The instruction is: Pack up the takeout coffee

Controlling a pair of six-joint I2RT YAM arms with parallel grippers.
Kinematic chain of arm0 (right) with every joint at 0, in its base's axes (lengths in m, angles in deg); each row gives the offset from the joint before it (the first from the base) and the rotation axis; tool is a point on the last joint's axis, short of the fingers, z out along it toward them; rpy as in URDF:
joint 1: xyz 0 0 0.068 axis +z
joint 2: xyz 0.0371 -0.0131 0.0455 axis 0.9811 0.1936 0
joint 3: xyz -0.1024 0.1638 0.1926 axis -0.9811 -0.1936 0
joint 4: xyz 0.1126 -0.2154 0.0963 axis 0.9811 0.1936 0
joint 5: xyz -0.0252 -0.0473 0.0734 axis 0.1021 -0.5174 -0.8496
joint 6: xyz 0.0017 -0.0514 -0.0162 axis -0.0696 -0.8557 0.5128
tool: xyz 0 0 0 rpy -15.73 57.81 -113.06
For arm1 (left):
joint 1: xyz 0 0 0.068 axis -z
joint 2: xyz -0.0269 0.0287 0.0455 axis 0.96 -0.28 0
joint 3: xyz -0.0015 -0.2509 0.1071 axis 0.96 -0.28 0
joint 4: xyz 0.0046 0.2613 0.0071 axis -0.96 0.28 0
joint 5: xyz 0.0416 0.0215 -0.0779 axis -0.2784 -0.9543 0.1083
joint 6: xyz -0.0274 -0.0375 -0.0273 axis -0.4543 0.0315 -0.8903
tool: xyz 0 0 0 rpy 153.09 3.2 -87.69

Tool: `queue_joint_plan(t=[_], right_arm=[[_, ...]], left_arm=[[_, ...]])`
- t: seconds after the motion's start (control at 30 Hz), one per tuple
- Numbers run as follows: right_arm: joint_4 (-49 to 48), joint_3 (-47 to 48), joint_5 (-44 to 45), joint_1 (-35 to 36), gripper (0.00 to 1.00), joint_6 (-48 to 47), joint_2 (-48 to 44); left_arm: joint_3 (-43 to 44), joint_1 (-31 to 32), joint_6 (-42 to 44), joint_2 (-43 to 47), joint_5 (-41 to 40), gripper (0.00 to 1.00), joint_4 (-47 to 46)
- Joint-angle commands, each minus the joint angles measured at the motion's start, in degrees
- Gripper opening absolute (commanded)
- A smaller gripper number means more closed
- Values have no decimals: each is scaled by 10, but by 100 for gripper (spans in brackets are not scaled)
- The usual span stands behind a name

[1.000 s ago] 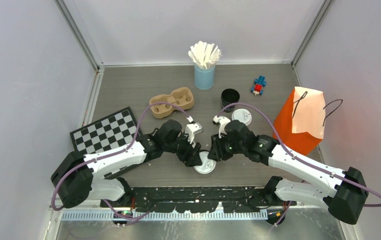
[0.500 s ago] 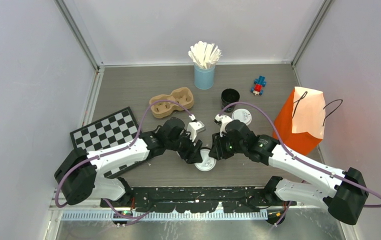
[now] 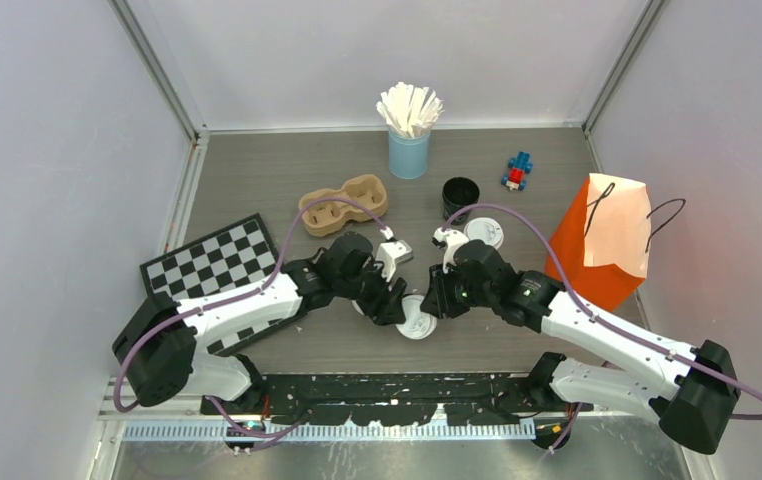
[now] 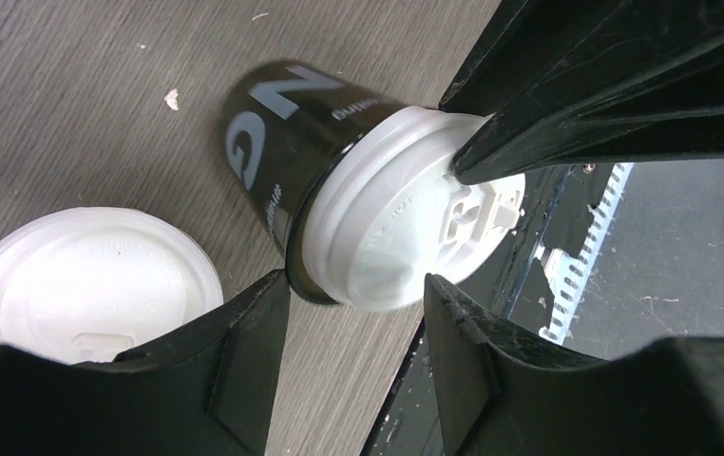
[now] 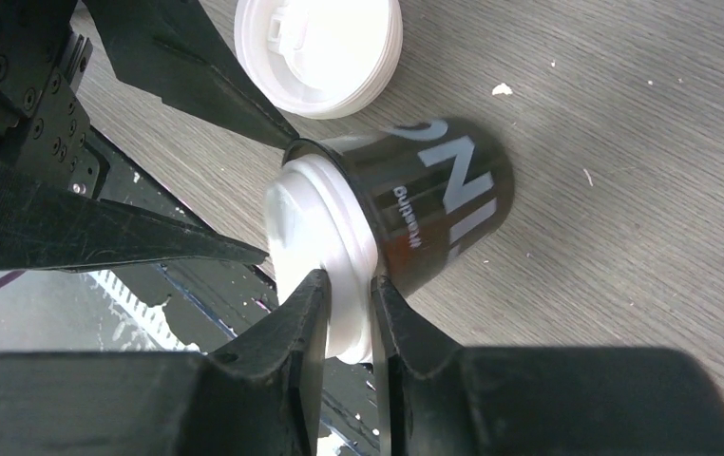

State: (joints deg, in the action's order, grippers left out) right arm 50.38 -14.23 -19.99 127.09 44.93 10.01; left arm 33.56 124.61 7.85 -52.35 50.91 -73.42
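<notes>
Over the last second both wrists have edged a little to the right and away from the near edge, taking the white disc between them along, and the right fingers have drawn closer together. Close to the near edge of the table [image 3: 287,160], about mid-width, the coffee cup [image 4: 273,142] is tipped far over, with its lid [image 4: 387,237] facing that edge and its base pointing away. The cup is small and black, with big pale letters and a line of small print on its side. The lid is round white plastic with a raised sip spout, and it sits askew on the rim. The right gripper [image 5: 346,280] is clamped on the lid's edge, one finger on each side. The left gripper [image 4: 356,285] has its jaws apart, one tip by the seam where lid meets cup and the other at the lid's face; I cannot tell whether they press. A loose lid [image 4: 73,275] lies flat just beside the cup. Farther back a third lid [image 3: 484,232] lies near an open cup [image 3: 460,195], black and upright. A cardboard carrier [image 3: 342,205] and a checkerboard [image 3: 212,262] lie to the left, and an orange bag [image 3: 602,240] stands to the right. Farthest back are a blue cup of stirrers [image 3: 409,150] and a small toy [image 3: 518,172].
</notes>
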Motion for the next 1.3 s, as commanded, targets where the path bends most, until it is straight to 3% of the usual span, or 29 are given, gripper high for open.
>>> queue_joint_plan(t=[0.0,0.37,0.6,0.83,1.1,1.27], right_arm=[[-6,9,13,-1,25,5,-2],[-9,-11,20,-11,24,14,-19],[-11,-10,-1,-23,22,4,-34],[8,-13,8,-23,21,18,-80],[79,18,119,-23,20,40,-175],[102,36,199,-23,21,57,-257]], left_arm=[[29,1,9,-4,9,55,2],[34,1,7,12,14,57,14],[39,0,-6,21,-60,57,28],[13,0,49,49,-113,57,2],[-63,1,76,94,-101,55,-132],[-96,18,74,69,-93,53,-229]])
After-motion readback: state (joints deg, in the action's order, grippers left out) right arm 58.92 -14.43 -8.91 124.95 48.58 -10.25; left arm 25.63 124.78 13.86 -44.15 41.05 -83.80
